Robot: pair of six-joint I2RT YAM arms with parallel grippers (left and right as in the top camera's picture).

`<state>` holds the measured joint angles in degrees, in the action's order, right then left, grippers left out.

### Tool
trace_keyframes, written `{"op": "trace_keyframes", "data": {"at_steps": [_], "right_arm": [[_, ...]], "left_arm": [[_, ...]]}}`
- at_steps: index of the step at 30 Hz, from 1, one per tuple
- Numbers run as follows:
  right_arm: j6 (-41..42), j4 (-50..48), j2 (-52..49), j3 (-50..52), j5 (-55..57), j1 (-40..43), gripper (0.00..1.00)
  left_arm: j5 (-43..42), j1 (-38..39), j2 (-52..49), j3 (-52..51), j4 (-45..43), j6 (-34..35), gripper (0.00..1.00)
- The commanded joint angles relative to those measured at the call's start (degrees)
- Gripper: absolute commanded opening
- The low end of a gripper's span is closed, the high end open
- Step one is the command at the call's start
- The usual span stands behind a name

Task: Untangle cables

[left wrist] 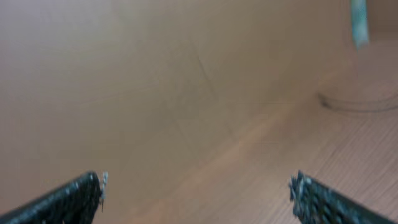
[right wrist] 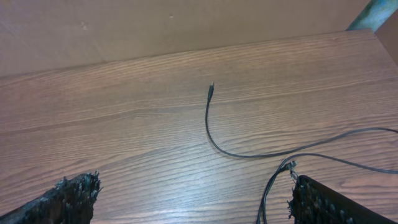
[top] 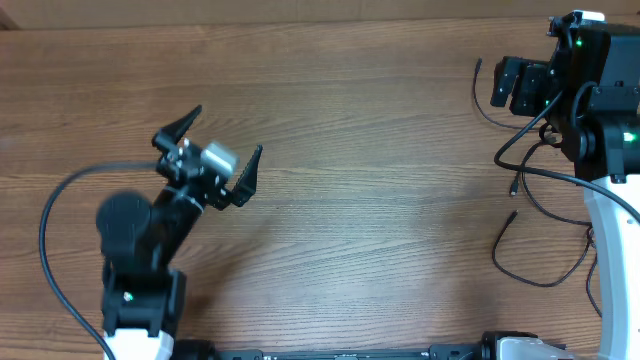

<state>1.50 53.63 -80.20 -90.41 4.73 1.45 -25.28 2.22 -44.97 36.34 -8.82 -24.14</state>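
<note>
finds the cables [right wrist: 207, 121] just ahead of the right end effector [right wrist: 194, 183], spread wide and empty. shows the left end effector [top: 227, 131], also open and empty, well apart.

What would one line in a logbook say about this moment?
left gripper: open, empty | right gripper: open, empty, near cables | cables: loose strands on table, ungrasped
</note>
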Motion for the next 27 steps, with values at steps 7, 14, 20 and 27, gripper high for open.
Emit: {"op": "trace_keyframes", "data": {"at_steps": [7,14,20,27], "right_arm": [[-0.07,-0.31,0.42,-0.35,0.33,-0.22,1.00],[-0.07,-0.31,0.42,-0.35,0.33,-0.22,1.00],[-0.07,-0.31,0.42,-0.35,0.33,-0.22,1.00],[-0.07,-0.31,0.42,-0.35,0.33,-0.22,1.00]], "left_arm": [[-1.99,-0.07,16.59,-18.88,-18.01,-0.37,1.00],[-2.05,-0.72,26.16,-28.46,-24.02,-1.60,1.00],[-2.03,-2.36,33.31,-36.24,-25.66,-1.68,0.99],[-1.77,-2.62,37.75,-36.04,-16.04,-1.60,1.00]]}}
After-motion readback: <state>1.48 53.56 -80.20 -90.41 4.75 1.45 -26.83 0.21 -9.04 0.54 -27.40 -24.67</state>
